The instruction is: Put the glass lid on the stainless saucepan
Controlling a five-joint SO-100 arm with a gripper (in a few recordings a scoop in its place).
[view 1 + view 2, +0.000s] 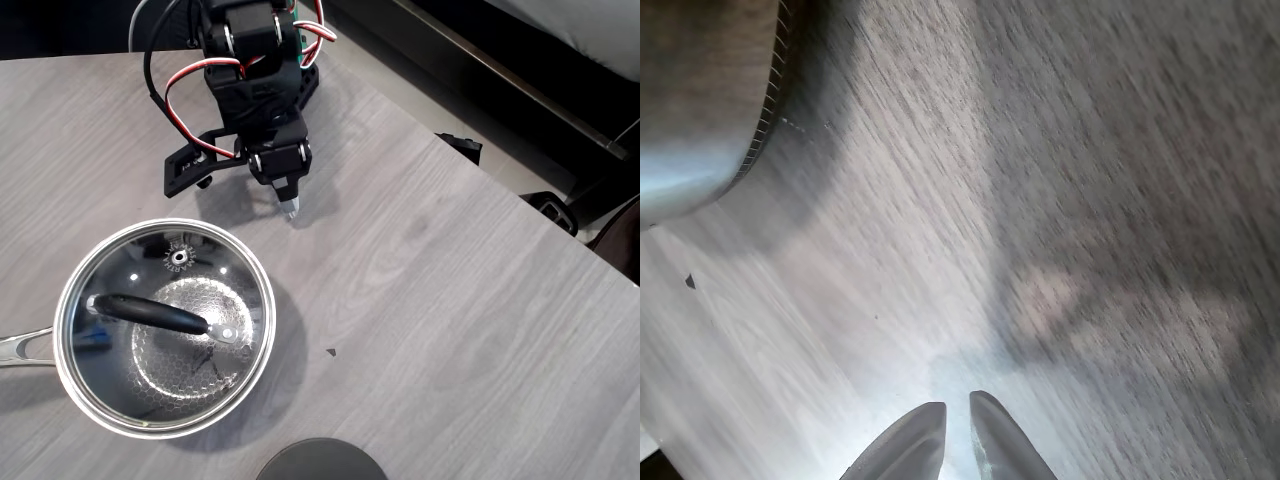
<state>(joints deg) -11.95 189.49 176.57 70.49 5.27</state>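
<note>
The glass lid (205, 265) lies flat on the stainless saucepan (118, 427) at the lower left of the overhead view. Its black bar handle (150, 313) runs across the middle, and the honeycomb interior shows through the glass. The pan's long steel handle (20, 345) points left off the picture's edge. My gripper (291, 208) hangs above bare table, up and to the right of the pan and apart from it. In the wrist view my gripper (958, 405) is shut with nothing between its fingers, and the pan's steel wall (700, 150) shows at the top left.
A dark opaque round disc (320, 462) lies at the bottom edge, right of the pan. The arm's black base (250, 70) stands at the table's far edge. The grey wooden table (450, 330) ends in a diagonal edge on the right.
</note>
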